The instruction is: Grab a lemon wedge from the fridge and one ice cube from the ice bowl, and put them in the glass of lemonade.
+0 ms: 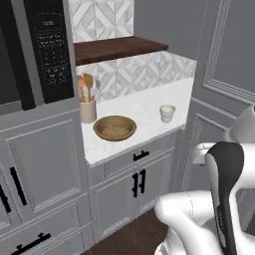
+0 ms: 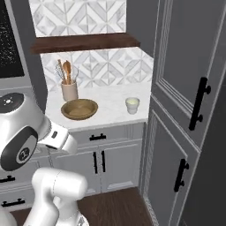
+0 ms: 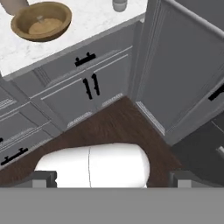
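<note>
The ice bowl (image 1: 114, 128) is a shallow wooden bowl on the white marble counter (image 1: 142, 107); it also appears as the bowl (image 2: 79, 109) and the bowl (image 3: 41, 19), and what lies in it is too small to make out. The glass of lemonade (image 1: 167, 112) stands to its right near the counter's end, seen again as the glass (image 2: 132, 105) and at the top edge as the glass (image 3: 119, 4). My gripper (image 3: 113, 179) is open, its fingertips (image 3: 43, 178) far apart, well back from the counter and looking down at the wooden floor. A dark grey panel, probably the fridge (image 3: 201, 148), shows at lower right. The lemon wedge is out of view.
A beige utensil holder (image 1: 87, 107) with wooden spoons stands behind the bowl. Grey drawers and cabinet doors with black handles (image 3: 89, 85) sit under the counter. A tall panelled cabinet (image 2: 185, 88) rises right of the counter. A black oven panel (image 1: 50, 50) is on the left.
</note>
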Robot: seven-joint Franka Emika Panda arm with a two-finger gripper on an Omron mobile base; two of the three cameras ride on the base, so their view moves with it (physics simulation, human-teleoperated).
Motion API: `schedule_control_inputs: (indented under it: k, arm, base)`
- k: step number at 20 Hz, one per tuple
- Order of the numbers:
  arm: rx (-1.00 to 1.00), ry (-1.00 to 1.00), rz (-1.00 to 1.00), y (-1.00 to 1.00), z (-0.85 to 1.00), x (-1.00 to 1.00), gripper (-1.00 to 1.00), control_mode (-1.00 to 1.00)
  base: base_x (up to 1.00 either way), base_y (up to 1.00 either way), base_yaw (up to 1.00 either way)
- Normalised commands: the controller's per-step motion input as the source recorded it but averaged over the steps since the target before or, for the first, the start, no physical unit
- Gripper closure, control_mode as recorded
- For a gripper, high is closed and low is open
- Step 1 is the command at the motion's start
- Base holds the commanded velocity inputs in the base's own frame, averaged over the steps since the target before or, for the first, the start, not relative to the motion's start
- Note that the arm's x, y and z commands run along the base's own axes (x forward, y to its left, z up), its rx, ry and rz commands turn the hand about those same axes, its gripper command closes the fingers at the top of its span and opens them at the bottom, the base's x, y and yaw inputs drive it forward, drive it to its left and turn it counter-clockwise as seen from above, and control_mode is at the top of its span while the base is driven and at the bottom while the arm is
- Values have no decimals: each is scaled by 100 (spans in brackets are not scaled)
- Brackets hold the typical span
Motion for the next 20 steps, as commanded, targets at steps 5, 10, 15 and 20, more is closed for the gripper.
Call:
schedule_control_inputs:
  k: [5,10,15,20]
  arm:
    - [0,0,0,0,0,0,-100,100]
    - [0,0,0,0,0,0,-100,100]
    - [0,0,0,0,0,0,-100,100]
    - [0,0,0,0,0,0,-100,100]
  base:
    - [-60,-7,-59]
    - [-56,-15,-55]
    - [-32,0,-59]
    - [-7,0,-59]
